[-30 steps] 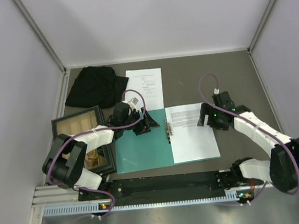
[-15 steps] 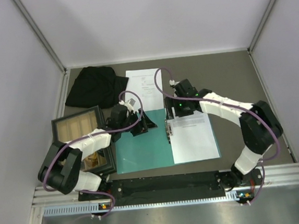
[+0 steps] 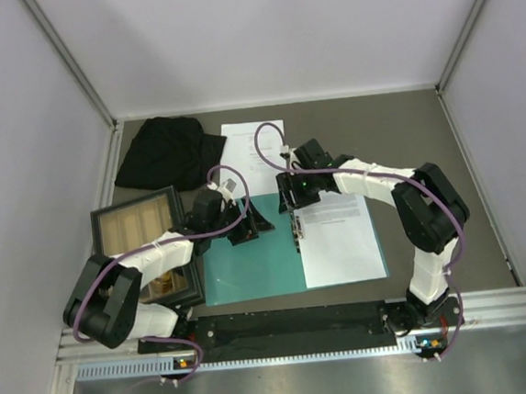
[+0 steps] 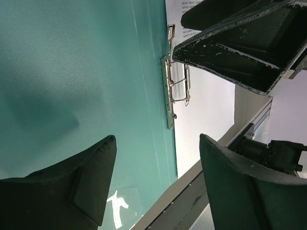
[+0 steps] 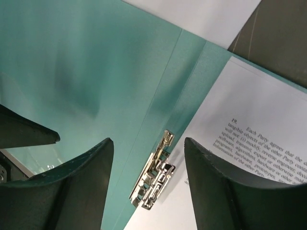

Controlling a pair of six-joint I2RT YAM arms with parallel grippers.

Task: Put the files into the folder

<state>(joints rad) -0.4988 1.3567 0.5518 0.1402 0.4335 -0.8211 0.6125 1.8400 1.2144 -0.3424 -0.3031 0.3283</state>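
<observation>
- The folder lies open and flat on the table, nearest the arm bases, with its teal left half bare.
- A printed sheet rests on the folder's right half. Its left edge lies along the spine and its text sits at the far end. I cannot tell whether more paper lies under it.
- A metal clip sits on the folder's spine, towards the far edge, just beside the sheet's left edge.
- The wooden tray stands just left of the folder, at the table's left side.
- The left gripper hangs over the far part of the folder's bare left half. In the left wrist view its jaws stand apart around nothing, with only teal card below and the clip off to one side.
- The right gripper hovers over the folder's far edge at the spine. In the right wrist view it is spread open and empty, with the clip showing below between the fingers and the sheet's text to the right.
- The two grippers are close together above the folder's far edge.
- A second sheet lies flat on the table beyond the folder's far edge, outside it.
- A black cloth lies crumpled beyond the folder and to its left, just beside the second sheet.
</observation>
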